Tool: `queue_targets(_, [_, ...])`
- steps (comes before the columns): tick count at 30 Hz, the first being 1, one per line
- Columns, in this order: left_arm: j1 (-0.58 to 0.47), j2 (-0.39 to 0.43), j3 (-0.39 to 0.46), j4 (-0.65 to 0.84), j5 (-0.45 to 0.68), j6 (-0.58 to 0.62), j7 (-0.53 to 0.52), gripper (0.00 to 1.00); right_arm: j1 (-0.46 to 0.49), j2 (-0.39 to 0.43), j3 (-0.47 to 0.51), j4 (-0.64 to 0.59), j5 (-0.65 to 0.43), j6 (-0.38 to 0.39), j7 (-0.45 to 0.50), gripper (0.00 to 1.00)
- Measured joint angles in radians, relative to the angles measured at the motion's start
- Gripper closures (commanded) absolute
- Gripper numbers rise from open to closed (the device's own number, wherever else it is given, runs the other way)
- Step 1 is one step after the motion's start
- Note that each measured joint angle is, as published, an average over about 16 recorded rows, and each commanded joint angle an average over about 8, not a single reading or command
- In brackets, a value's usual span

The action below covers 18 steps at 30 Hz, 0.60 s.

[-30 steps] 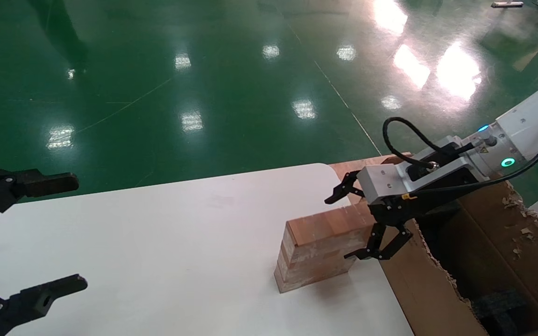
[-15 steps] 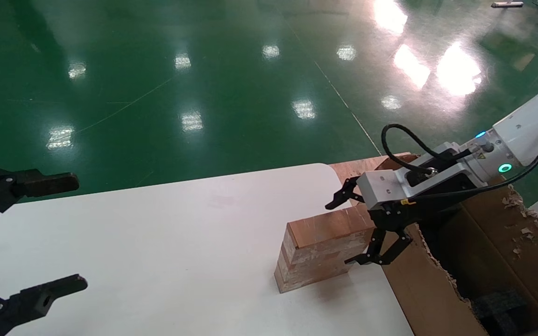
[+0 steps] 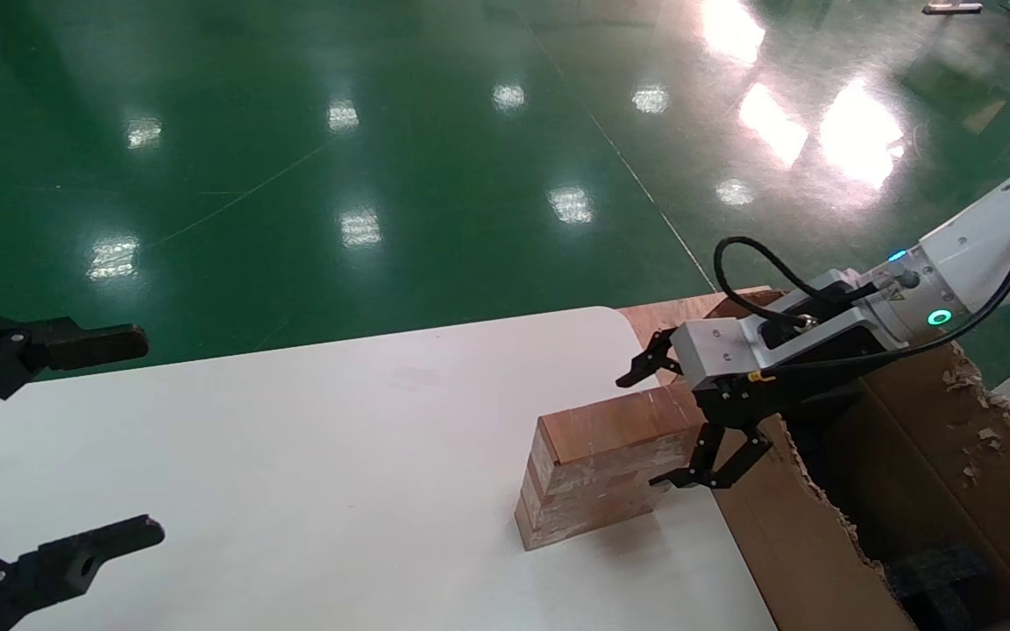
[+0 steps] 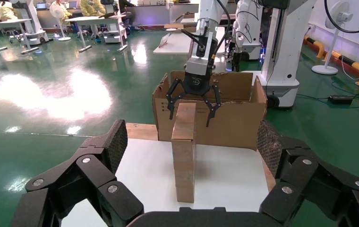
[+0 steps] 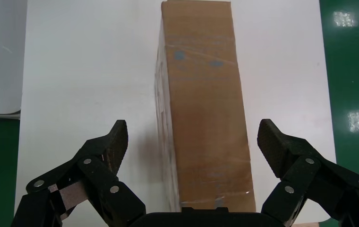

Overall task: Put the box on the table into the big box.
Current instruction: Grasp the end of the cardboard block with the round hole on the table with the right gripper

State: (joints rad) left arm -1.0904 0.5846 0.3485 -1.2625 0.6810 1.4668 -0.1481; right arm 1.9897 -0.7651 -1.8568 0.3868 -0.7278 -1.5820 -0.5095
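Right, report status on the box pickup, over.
Right gripper open, straddling the end of the small brown cardboard box, no contact seen. Box standing on edge on white table. Left gripper open, parked at table's left. Nothing blocking the big torn carton.

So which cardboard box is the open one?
The large brown cardboard carton with ragged torn edges is open; the small brown cardboard box standing on the white table is closed.

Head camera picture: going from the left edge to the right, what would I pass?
Left end effector, open beside the white table → the small box standing on edge → right end effector, open astride the box's end → the big box with torn edges.
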Motion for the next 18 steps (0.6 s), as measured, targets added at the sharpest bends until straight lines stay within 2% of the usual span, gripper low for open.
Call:
queue_targets(2, [0.000, 0.000, 0.000, 0.000, 0.000, 0.000, 0.000, 0.00, -0.001, -0.002, -0.003, -0.004, 0.001, 0.000, -0.003, 0.03])
queue_targets(3, [0.000, 0.000, 0.000, 0.000, 0.000, 0.000, 0.000, 0.00, -0.001, -0.002, -0.004, -0.006, 0.002, -0.001, -0.004, 0.10])
queue_targets(9, [0.000, 0.000, 0.000, 0.000, 0.000, 0.000, 0.000, 0.00, -0.001, -0.003, -0.006, -0.008, 0.003, -0.001, -0.006, 0.85])
queue_targets(10, [0.000, 0.000, 0.000, 0.000, 0.000, 0.000, 0.000, 0.00, -0.001, -0.003, -0.006, -0.008, 0.003, -0.001, -0.006, 0.94])
queue_targets(11, [0.000, 0.000, 0.000, 0.000, 0.000, 0.000, 0.000, 0.00, -0.001, -0.003, -0.006, -0.008, 0.003, -0.001, -0.006, 0.99])
queue_targets(12, [0.000, 0.000, 0.000, 0.000, 0.000, 0.000, 0.000, 0.00, -0.001, -0.003, -0.006, -0.007, 0.003, -0.001, -0.005, 1.00])
queue_targets(18, [0.000, 0.000, 0.000, 0.000, 0.000, 0.000, 0.000, 0.00, -0.001, -0.002, -0.004, -0.005, 0.002, -0.001, -0.005, 1.00])
